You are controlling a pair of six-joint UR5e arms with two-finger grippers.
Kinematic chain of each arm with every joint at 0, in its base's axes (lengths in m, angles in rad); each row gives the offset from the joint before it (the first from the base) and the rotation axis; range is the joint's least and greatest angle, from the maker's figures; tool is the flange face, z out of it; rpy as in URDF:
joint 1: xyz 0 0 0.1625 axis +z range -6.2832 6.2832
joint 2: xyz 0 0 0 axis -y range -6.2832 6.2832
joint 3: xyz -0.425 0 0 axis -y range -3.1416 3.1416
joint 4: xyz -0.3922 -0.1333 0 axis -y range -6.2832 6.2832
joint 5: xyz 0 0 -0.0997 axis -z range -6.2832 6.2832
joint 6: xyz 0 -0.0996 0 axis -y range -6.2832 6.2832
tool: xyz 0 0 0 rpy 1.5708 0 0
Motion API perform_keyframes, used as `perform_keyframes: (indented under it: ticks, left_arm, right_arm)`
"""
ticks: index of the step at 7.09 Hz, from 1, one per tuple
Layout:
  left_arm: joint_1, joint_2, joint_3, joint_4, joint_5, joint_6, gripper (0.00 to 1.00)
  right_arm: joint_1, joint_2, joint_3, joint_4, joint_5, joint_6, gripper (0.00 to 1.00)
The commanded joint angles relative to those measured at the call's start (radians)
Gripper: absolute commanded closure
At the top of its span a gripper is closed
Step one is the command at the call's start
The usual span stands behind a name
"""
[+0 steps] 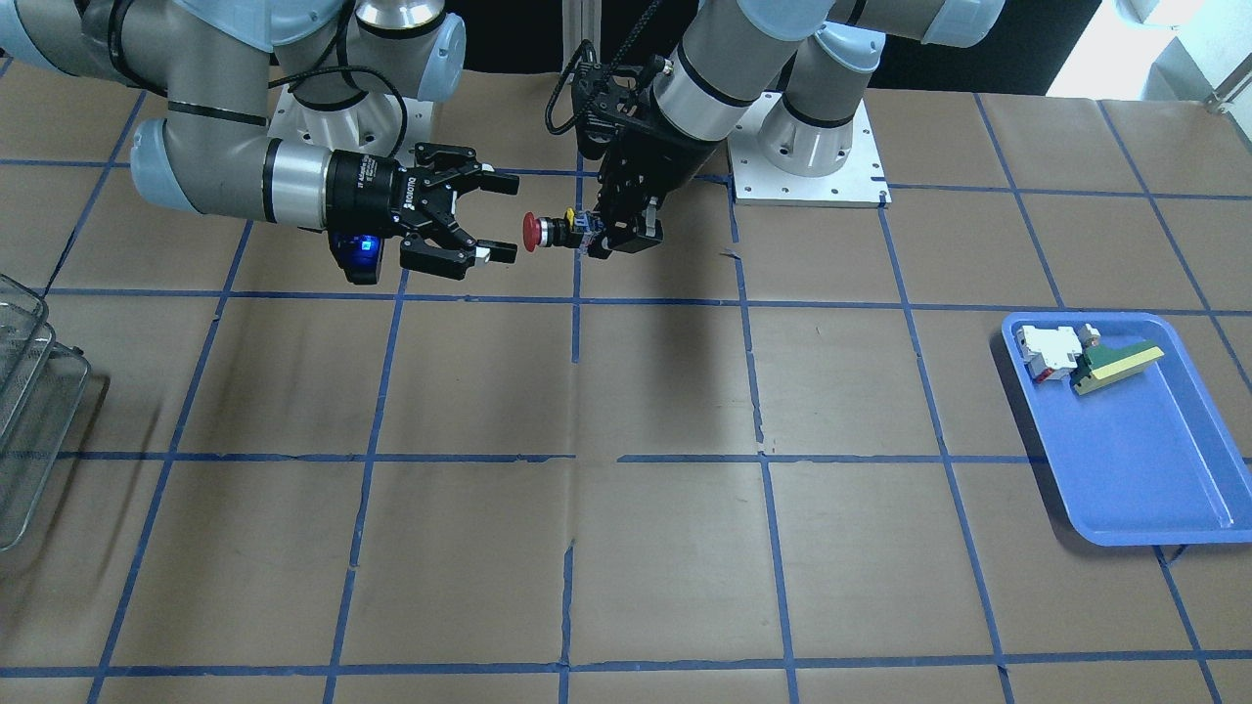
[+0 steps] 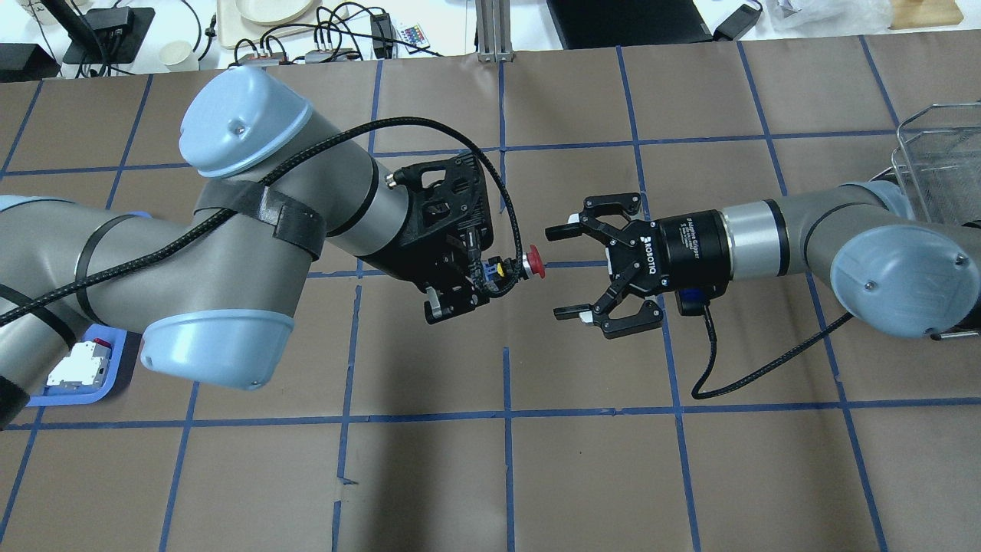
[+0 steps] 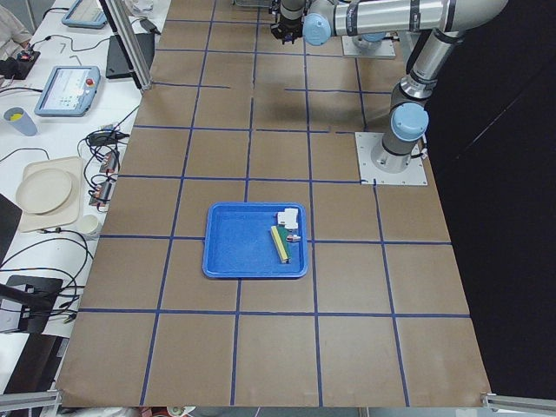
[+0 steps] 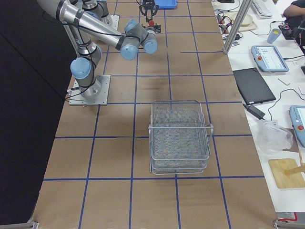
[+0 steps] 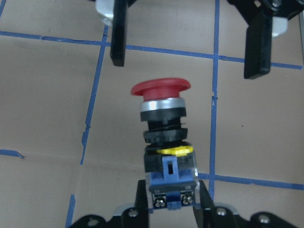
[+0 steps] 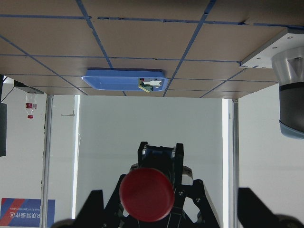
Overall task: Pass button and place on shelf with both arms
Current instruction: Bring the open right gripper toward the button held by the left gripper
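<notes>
Button [image 1: 544, 232] held above the table [image 1: 665, 548]
Left tool [image 2: 497, 274] clamps the button; right tool [image 2: 553, 271] gapes just beside it, over brown paper taped blue.

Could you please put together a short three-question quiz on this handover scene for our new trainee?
1. Which hand grips the button: the left hand or the right hand?
2. True or false: the shelf already holds the button.
3. What lies in the blue tray? A) nothing B) a white-and-red block and a green-and-yellow wedge C) a second button

Key:
1. The left hand grips it by the base, with the red cap pointing toward the open right hand.
2. False.
3. B.
</notes>
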Motion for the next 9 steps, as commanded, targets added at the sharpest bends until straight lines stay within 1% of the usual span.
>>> perform_keyframes:
  ticks: [1, 2, 3, 4, 6, 8, 9]
  left_arm:
    - [0.004, 0.013, -0.007, -0.001, -0.009, 0.0, 0.67]
    - [-0.001, 0.01, -0.008, -0.001, -0.006, -0.001, 0.67]
    - [0.002, 0.011, -0.005, -0.001, -0.007, 0.0, 0.67]
    - [0.002, 0.011, -0.004, -0.001, -0.009, -0.001, 0.67]
    - [0.002, 0.011, -0.004, -0.001, -0.009, -0.001, 0.67]
    - [0.002, 0.011, -0.002, -0.001, -0.007, 0.0, 0.67]
    - [0.002, 0.008, -0.004, -0.001, -0.006, 0.002, 0.66]
  right_arm:
    - [0.006, 0.005, -0.007, -0.042, 0.002, 0.019, 0.0]
    - [0.011, 0.005, -0.004, -0.095, 0.004, 0.075, 0.0]
    - [0.031, 0.005, 0.005, -0.11, 0.001, 0.078, 0.0]
    - [0.074, 0.006, -0.004, -0.108, 0.014, 0.097, 0.0]
    - [0.082, 0.002, -0.007, -0.105, -0.004, 0.124, 0.0]
    - [0.082, 0.0, -0.009, -0.108, -0.004, 0.144, 0.01]
    - [0.08, 0.002, -0.01, -0.11, -0.007, 0.144, 0.08]
